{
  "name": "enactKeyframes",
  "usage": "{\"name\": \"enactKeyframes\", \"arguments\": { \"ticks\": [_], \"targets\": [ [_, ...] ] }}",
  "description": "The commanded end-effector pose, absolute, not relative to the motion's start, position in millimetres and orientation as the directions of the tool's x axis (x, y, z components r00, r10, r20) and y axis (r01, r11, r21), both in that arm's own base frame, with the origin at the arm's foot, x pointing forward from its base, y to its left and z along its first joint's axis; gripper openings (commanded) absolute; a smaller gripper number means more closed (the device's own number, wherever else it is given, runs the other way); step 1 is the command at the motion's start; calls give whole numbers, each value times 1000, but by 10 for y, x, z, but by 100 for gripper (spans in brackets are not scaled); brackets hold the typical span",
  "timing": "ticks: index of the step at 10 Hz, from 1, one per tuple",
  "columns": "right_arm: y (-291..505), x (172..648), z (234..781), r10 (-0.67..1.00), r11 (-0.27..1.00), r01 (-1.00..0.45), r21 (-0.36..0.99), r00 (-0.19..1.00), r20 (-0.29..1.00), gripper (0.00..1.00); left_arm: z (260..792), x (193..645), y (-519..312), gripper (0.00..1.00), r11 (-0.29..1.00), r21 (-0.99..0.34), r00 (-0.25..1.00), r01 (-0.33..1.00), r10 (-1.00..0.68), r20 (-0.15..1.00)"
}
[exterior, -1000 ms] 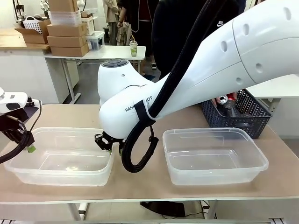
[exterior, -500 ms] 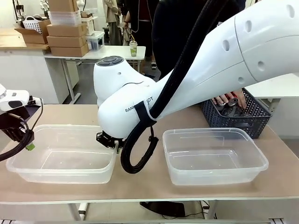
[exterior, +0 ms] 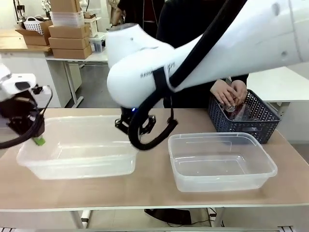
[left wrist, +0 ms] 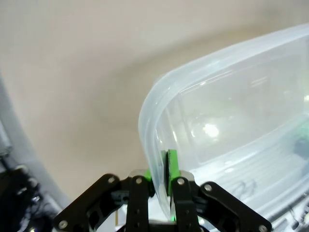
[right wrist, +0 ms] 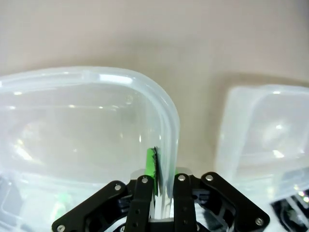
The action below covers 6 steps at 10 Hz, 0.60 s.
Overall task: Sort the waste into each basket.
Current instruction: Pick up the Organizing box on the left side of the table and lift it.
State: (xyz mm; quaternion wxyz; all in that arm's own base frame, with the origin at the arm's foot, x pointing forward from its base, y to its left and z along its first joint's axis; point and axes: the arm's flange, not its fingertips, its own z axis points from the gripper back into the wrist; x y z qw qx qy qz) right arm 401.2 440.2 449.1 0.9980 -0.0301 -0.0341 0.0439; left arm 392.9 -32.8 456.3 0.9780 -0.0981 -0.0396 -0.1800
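Surface [exterior: 145, 193]: carrying one clear tub and a dark basket at the far right.

Right arm [exterior: 217, 43]: reaching across the middle from the right, screening much of the far side. Its cable loop [exterior: 149, 137] is hanging in the gap between the tubs.

Left tub [exterior: 77, 154]: hanging at the left, nothing showing inside. It is being held at both ends, probably because it is too wide and floppy for one grip. It is clear of the surface; it is blurring.

Right tub [exterior: 222, 181]: resting near right, untouched, also looking bare. In the right wrist view it is lying just beside the held one [right wrist: 260, 125].

Dark basket [exterior: 241, 123]: holding the waste waiting to be sorted, well apart from the left tub.

Left gripper [exterior: 36, 139]: fingers [left wrist: 172, 166] closing tight on the tub's left wall at a rounded corner, one inside and one outside.

Right gripper [exterior: 131, 124]: fingers [right wrist: 150, 166] pinching the tub's right wall the same way.

Person's hands [exterior: 229, 94]: reaching into the dark basket, handling what looks like a can [exterior: 231, 107].

Cardboard boxes [exterior: 67, 34]: stacking on a far table, out of the way.

Judgement: sorting is not yet starting; the arm across the middle is blocking only the right end of the left tub.
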Motion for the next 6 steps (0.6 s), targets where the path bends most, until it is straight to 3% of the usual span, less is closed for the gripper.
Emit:
{"name": "enactKeyframes", "arguments": {
  "ticks": [1,3,4,6],
  "targets": [
    [3706,4088,4646,210,964,-210,-164,978,-20,0,5025,4232,-450,0,901,-112,906,420,-408,112],
    [3390,4038,4652,275,961,-275,-26,962,-1,0,5216,4251,-640,0,896,-118,897,428,-406,176],
    [3969,4109,4891,155,987,-154,-42,987,33,0,4966,4123,-755,0,903,-152,915,401,-386,119],
    [3969,4109,4891,155,987,-154,-42,987,33,0,4966,4123,-755,0,903,-152,915,401,-386,119]
  ]
}}
